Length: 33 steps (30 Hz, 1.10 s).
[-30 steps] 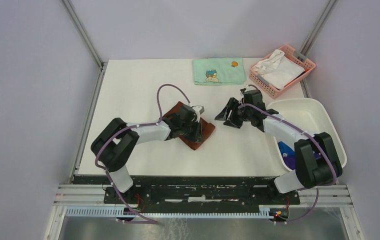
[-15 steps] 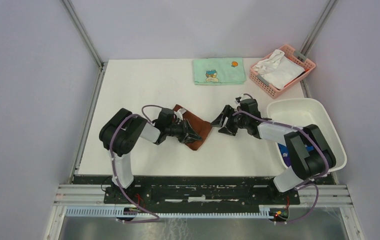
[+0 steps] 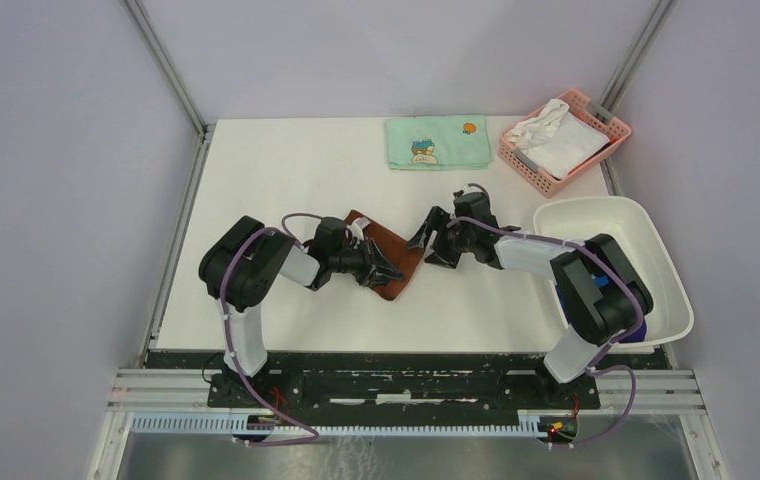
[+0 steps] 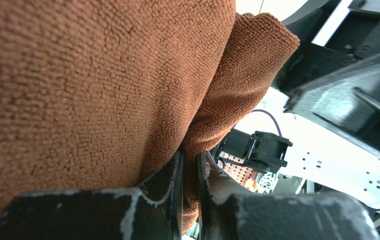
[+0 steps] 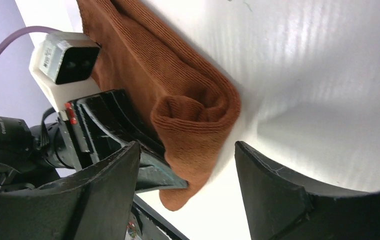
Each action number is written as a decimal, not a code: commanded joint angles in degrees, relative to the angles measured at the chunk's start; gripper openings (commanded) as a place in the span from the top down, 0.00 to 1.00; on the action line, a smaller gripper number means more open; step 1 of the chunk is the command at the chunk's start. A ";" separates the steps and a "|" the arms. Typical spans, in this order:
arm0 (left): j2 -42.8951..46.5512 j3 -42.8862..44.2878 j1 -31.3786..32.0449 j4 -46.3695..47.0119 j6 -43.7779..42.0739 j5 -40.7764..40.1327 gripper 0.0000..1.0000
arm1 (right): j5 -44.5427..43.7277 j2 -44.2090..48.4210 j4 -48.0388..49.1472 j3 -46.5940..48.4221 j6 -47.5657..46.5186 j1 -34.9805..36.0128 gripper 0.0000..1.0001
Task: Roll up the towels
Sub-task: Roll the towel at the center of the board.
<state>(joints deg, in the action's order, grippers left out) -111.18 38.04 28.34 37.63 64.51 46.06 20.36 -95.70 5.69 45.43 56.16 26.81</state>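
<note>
Left gripper (image 4: 190, 170) clamped on the rust-brown towel (image 4: 103, 75), right gripper (image 5: 185, 165) gaping wide beside it, white cloth (image 3: 554, 138) filling the pink basket (image 3: 524, 170) far right.

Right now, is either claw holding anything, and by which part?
Left claw pinches the rust-brown towel at its folded edge; right claw is open, empty.
</note>
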 commanded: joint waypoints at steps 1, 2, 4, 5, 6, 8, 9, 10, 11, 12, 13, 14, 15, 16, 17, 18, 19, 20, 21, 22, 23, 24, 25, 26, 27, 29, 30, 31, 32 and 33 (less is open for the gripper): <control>0.79 0.57 -0.21 -4.50 -0.07 -2.35 0.97 | -7.71 -0.69 -8.46 5.60 -0.48 2.03 0.22; 0.97 0.74 -0.17 -5.38 -0.65 -2.68 0.96 | -8.87 -1.09 -10.46 6.57 -0.51 2.49 0.23; 1.36 0.97 -0.21 -6.58 -1.49 -3.19 0.96 | -10.88 -1.90 -13.23 8.22 -0.64 3.24 0.25; 1.46 1.07 -0.21 -7.00 -1.78 -3.48 0.96 | -11.76 -2.27 -14.26 8.95 -0.51 3.51 0.27; 1.64 1.07 -0.21 -7.49 -2.05 -3.78 0.96 | -12.67 -2.74 -15.42 9.61 -0.45 3.69 0.29; 1.82 1.00 -0.20 -7.72 -2.17 -4.03 0.96 | -14.38 -3.73 -17.98 10.98 -0.52 3.87 0.35; 1.98 0.98 -0.20 -7.74 -2.19 -4.13 0.96 | -14.99 -4.14 -19.25 11.75 -0.64 3.90 0.38; 2.08 0.86 -0.12 -7.74 -2.18 -4.21 0.96 | -15.47 -4.60 -20.48 12.47 -0.95 3.95 0.41; 2.22 0.82 -0.20 -7.79 -2.25 -4.29 0.96 | -16.16 -5.10 -22.28 13.50 -1.30 4.06 0.44; 2.38 0.73 -0.13 -7.89 -2.27 -4.48 0.96 | -16.98 -5.52 -24.10 14.52 -1.58 4.15 0.47; 2.57 0.58 -0.17 -7.99 -2.39 -4.57 0.96 | -17.68 -5.90 -26.49 15.38 -1.84 4.24 0.51; 2.89 0.40 -0.06 -8.01 -2.37 -4.70 0.96 | -18.37 -6.19 -28.30 16.31 -2.21 4.25 0.54; 3.20 0.23 -0.10 -8.17 -2.64 -4.88 0.96 | -18.90 -6.55 -29.83 17.16 -2.60 4.30 0.57; 3.57 0.20 -0.11 -8.70 -3.01 -5.11 0.96 | -19.35 -6.94 -31.50 18.18 -3.25 4.36 0.60; 4.00 0.11 -0.05 -9.31 -3.55 -5.54 0.96 | -19.81 -7.37 -33.07 19.40 -3.82 4.31 0.62; 4.42 0.10 0.01 -10.01 -4.06 -5.85 0.96 | -20.16 -7.96 -34.85 20.66 -4.37 4.45 0.64; 4.75 0.09 0.11 -10.60 -4.57 -6.11 0.96 | -20.53 -8.71 -36.58 22.16 -5.07 4.55 0.67; 5.22 0.10 0.30 -11.25 -4.99 -6.41 0.96 | -20.68 -9.38 -38.16 23.44 -5.67 4.68 0.70; 5.67 0.10 0.50 -11.93 -5.49 -6.75 0.95 | -20.71 -10.19 -39.61 24.86 -6.08 4.79 0.74; 6.31 0.10 0.80 -12.69 -6.04 -7.22 0.95 | -20.94 -10.94 -40.97 26.10 -6.71 5.05 0.78; 7.00 0.17 1.10 -14.10 -6.87 -8.00 0.94 | -21.30 -11.72 -42.59 27.51 -7.29 5.27 0.82; 7.86 0.23 1.43 -15.84 -7.98 -9.10 0.92 | -21.73 -12.49 -44.18 28.78 -7.75 5.47 0.85; 9.25 0.40 1.85 -17.75 -9.59 -10.43 0.90 | -22.11 -13.05 -45.74 29.93 -8.03 5.65 0.90; 10.36 0.45 2.09 -19.73 -10.96 -11.92 0.89 | -22.34 -13.58 -46.64 30.60 -8.27 5.79 0.94; 11.24 0.53 2.25 -21.63 -12.19 -13.52 0.88 | -22.45 -14.06 -47.13 31.11 -8.59 5.89 0.96; 14.18 0.93 3.01 -25.59 -14.69 -16.95 0.84 | -22.62 -15.26 -49.16 32.46 -9.17 5.89 1.00; 15.65 1.21 3.49 -27.43 -16.00 -18.85 0.82 | -22.64 -15.84 -50.33 33.03 -9.23 5.91 1.00; 17.33 1.58 4.12 -29.66 -17.39 -21.01 0.80 | -22.64 -16.43 -51.02 33.46 -9.36 5.89 1.00; 19.05 2.12 5.15 -32.02 -18.61 -23.69 0.77 | -22.64 -16.71 -51.66 33.82 -9.37 5.93 1.00; 21.02 2.65 6.31 -33.94 -20.06 -26.56 0.73 | -22.73 -16.85 -52.26 34.18 -9.33 5.93 1.00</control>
<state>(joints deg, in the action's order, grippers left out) -96.90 38.85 32.21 15.64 53.78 29.67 3.53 -110.72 -39.44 77.71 49.28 33.39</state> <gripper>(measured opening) 0.219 0.026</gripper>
